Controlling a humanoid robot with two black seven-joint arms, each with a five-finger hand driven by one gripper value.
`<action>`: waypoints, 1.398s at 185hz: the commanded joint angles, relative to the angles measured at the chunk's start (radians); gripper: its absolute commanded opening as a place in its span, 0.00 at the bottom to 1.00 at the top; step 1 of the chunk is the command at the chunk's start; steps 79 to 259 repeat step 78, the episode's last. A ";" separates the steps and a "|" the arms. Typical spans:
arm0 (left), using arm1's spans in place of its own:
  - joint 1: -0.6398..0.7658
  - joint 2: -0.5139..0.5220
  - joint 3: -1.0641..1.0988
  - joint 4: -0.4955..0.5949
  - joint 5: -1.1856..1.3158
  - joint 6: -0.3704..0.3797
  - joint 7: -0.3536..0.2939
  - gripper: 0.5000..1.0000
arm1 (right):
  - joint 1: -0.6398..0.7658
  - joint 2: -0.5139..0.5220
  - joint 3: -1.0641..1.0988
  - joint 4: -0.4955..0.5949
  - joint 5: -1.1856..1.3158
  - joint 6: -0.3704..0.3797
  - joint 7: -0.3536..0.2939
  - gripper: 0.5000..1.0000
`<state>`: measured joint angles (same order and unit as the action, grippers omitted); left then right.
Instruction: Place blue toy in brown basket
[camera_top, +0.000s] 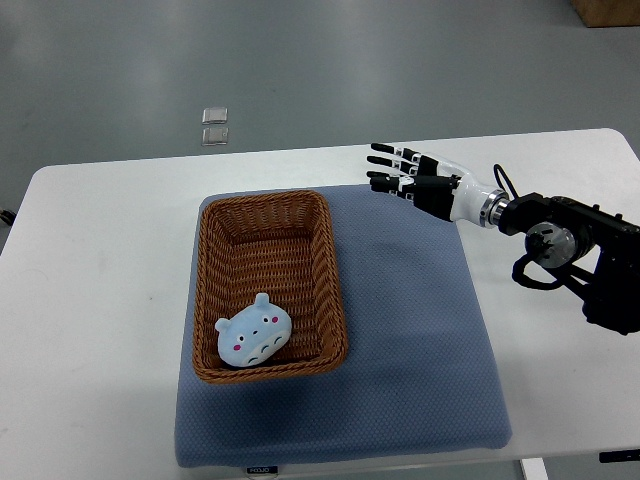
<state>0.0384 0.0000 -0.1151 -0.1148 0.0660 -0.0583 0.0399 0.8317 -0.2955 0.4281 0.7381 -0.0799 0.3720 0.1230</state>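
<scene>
A: Status of blue toy (255, 338)?

B: Lying inside the brown basket (331, 262), at its near end, against the front wall. The basket sits on a blue mat (410, 330) on the white worktop (100, 260).

A: Right hand (420, 181)?

B: Over the mat's far right corner, well apart from the basket. Fingers (388, 153) extended, released, holding nothing. Left arm not visible.

A: Judgement?

B: Placement looks complete. To finish cleanly, withdraw the hand high and to the right, staying off the basket rim so the toy is not disturbed.
</scene>
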 joint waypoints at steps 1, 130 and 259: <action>0.000 0.000 0.000 0.000 0.000 0.000 0.000 1.00 | -0.006 0.002 0.000 -0.029 0.029 -0.002 -0.002 0.83; 0.000 0.000 0.000 0.000 0.000 0.000 0.000 1.00 | -0.039 0.012 0.000 -0.043 0.032 -0.030 0.007 0.83; 0.000 0.000 0.000 0.000 0.000 0.000 0.000 1.00 | -0.039 0.012 0.000 -0.043 0.032 -0.030 0.007 0.83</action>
